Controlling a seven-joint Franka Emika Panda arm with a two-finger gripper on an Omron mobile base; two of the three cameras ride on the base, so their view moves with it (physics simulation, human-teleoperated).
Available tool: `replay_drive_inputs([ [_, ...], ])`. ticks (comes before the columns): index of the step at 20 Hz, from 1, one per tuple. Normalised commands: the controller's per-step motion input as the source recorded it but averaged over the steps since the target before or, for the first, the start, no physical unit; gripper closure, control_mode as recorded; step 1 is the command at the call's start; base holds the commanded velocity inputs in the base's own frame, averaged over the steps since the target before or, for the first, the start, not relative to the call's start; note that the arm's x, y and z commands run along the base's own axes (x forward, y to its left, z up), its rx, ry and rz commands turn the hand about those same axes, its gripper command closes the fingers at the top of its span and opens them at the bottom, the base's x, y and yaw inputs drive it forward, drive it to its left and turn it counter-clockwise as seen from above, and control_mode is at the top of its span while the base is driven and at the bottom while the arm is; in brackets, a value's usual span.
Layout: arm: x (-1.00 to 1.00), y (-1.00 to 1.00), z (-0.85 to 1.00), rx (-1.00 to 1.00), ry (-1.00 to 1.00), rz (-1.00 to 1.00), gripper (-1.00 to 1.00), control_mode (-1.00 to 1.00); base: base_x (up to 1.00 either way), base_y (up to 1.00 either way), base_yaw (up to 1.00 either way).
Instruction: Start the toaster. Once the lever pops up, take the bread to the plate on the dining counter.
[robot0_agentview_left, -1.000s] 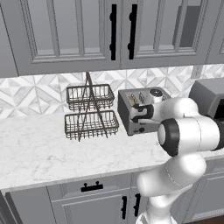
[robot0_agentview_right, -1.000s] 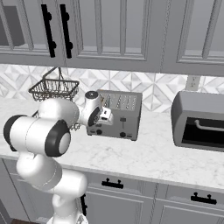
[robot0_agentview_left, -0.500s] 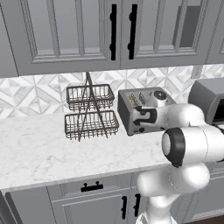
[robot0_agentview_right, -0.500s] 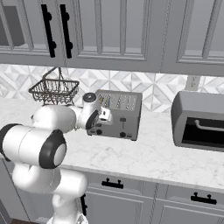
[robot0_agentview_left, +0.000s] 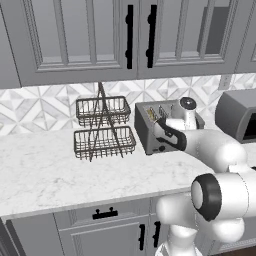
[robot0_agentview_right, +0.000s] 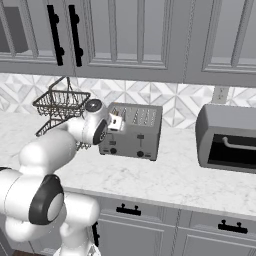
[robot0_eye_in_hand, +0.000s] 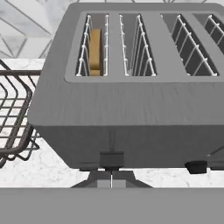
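The grey toaster (robot0_eye_in_hand: 131, 109) stands on the worktop, its slots facing up. One tan slice of bread (robot0_eye_in_hand: 95, 51) sits low in the leftmost slot. My gripper (robot0_eye_in_hand: 111, 178) is shut with nothing between its fingers, its tips right at the dark lever (robot0_eye_in_hand: 111, 159) on the toaster's front, below the slot holding the bread. In the right base view my gripper (robot0_agentview_right: 116, 123) is at the upper left front corner of the toaster (robot0_agentview_right: 135, 135). In the left base view the arm reaches across the front of the toaster (robot0_agentview_left: 150, 137). The plate and the dining counter are out of view.
A two-tier wire basket (robot0_agentview_left: 102, 127) stands just left of the toaster. A larger grey toaster oven (robot0_agentview_right: 227, 137) sits to the right. A small dark knob (robot0_eye_in_hand: 196, 166) is on the toaster's front. Grey cabinets hang above the marble worktop (robot0_agentview_left: 45, 170).
The arm's elbow has dropped lower and swung outward, while the hand stays at the toaster's front, shifted only slightly. The gripper stays shut.
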Motion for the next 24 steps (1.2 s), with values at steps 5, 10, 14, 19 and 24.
replay_drive_inputs([
  [5, 0.0, 0.07, 0.31, -0.01, -0.1, 0.0, 1.0, -1.0, 0.0, 0.0, 0.0],
  [10, 0.24, 0.19, 0.04, 0.0, -0.01, 0.0, 1.0, -1.0, 0.0, 0.0, 0.0],
  [14, 0.36, 0.28, 0.15, 0.0, -0.08, 0.0, 1.0, -1.0, 0.0, 0.0, 0.0],
  [19, 0.14, 0.06, 0.3, -0.01, -0.08, 0.0, 1.0, -1.0, 0.0, 0.0, 0.0],
  [24, 0.09, 0.0, 0.04, 0.0, -0.01, 0.0, 1.0, -1.0, 0.0, 0.0, 0.0],
])
